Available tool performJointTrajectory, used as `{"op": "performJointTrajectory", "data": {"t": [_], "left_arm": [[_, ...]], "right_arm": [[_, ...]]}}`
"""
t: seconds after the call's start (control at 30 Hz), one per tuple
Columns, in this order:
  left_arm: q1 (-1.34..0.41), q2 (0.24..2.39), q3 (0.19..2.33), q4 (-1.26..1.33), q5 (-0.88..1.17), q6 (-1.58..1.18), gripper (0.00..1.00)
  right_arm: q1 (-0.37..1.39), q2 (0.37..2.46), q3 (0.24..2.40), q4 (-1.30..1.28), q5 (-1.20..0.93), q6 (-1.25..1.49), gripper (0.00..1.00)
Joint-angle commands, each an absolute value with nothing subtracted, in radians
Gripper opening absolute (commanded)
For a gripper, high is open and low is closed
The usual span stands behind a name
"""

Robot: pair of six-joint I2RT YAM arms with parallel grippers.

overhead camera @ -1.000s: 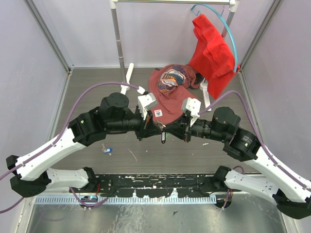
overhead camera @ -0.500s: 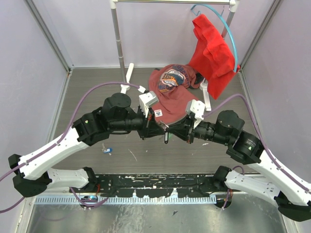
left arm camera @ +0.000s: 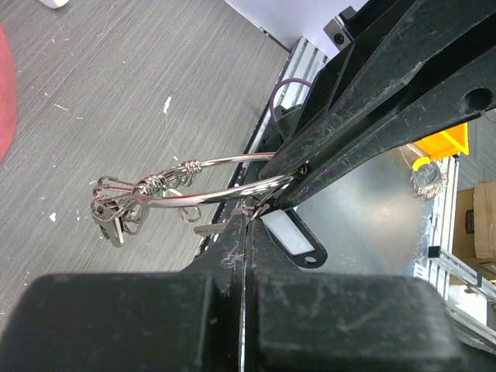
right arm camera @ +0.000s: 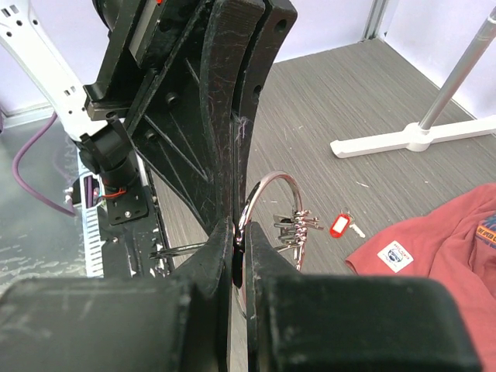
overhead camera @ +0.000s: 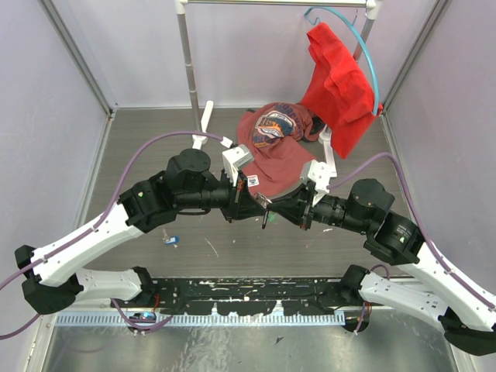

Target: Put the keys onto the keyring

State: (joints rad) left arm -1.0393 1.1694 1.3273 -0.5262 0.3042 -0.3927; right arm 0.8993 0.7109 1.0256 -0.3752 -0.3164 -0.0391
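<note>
The keyring (left arm camera: 203,180) is a large silver wire ring with a bunch of small rings and keys (left arm camera: 116,208) hanging at its far end. It also shows in the right wrist view (right arm camera: 288,203). My right gripper (right arm camera: 241,235) is shut on the ring's near part. My left gripper (left arm camera: 246,223) is shut at the same spot on a key with a black-and-white tag (left arm camera: 293,237), pressed against the ring. In the top view both grippers, left (overhead camera: 258,203) and right (overhead camera: 273,208), meet tip to tip above the table, with the key (overhead camera: 265,222) dangling below. A small green tag shows.
A red-tagged key (right arm camera: 341,225) and a blue-tagged key (overhead camera: 172,240) lie on the grey table. A red shirt (overhead camera: 271,151) lies behind the grippers. A red cloth (overhead camera: 337,77) hangs from the rack, whose pole (overhead camera: 186,62) and white feet (overhead camera: 203,124) stand behind.
Both grippers, still joined at the ring, have shifted slightly to the right. The right arm drew back as the left reached further over.
</note>
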Motion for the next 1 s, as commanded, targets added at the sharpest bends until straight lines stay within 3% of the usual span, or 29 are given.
{"op": "performJointTrajectory", "data": {"t": [0.0,0.27,0.47,0.67,0.97], "left_arm": [[-1.025,1.175,1.306,-0.559,0.254,-0.373,0.0],[-1.024,1.168,1.345,-0.567,0.276,-0.321,0.0],[-1.024,1.143,1.349,-0.571,0.271,-0.3,0.26],[-1.024,1.1,1.33,-0.569,0.28,-0.263,0.43],[-1.025,0.99,1.267,-0.489,0.175,-0.185,0.47]], "right_arm": [[0.909,0.67,1.055,-0.229,-0.326,-0.001,0.0],[0.91,0.708,1.095,-0.257,-0.233,0.078,0.0],[0.909,0.707,1.094,-0.255,-0.217,0.088,0.0],[0.91,0.703,1.104,-0.264,-0.182,0.106,0.0],[0.909,0.718,1.148,-0.296,-0.148,0.203,0.0]]}}
